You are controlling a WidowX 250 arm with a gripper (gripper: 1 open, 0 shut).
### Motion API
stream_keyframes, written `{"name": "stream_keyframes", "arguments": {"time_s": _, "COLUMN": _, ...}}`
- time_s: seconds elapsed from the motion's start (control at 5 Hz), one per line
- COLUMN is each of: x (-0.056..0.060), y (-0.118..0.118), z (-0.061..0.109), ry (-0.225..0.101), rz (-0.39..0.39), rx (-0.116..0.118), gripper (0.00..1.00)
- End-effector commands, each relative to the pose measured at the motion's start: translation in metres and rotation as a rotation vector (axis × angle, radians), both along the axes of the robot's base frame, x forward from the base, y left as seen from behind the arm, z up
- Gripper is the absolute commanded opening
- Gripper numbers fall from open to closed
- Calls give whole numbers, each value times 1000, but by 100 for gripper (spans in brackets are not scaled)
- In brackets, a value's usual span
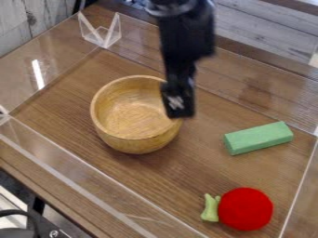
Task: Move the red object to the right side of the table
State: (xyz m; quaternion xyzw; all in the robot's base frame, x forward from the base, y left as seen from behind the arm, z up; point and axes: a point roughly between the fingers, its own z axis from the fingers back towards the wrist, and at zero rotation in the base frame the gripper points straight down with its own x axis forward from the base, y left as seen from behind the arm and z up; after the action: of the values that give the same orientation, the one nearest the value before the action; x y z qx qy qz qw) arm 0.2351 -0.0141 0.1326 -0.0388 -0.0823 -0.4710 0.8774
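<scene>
Overhead view: the gripper (179, 99), jaws spread wide and holding nothing, hangs above the right rim of the wooden bowl (137, 113), while the red ball toy (246, 208) rests well apart at the table's (74, 74) near-right corner, in front of the green block (258, 138)

Red object (246, 208) alone near table (137, 177) corner, parted fingers (179, 96) above wooden bowl (138, 113).

Bright even light, glare on the clear walls (50, 65), arm (187, 37) slightly blurred, perhaps motion, soft shadows
</scene>
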Motion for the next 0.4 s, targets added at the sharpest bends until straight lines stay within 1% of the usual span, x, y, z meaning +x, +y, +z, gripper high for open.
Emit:
{"name": "stream_keyframes", "arguments": {"time_s": 0.0, "x": 22, "y": 17, "z": 16, "ry": -77, "rz": 43, "rx": 9, "gripper": 100}}
{"name": "stream_keyframes", "arguments": {"time_s": 0.2, "x": 39, "y": 34, "z": 10, "ry": -86, "rz": 17, "rx": 25, "gripper": 100}}
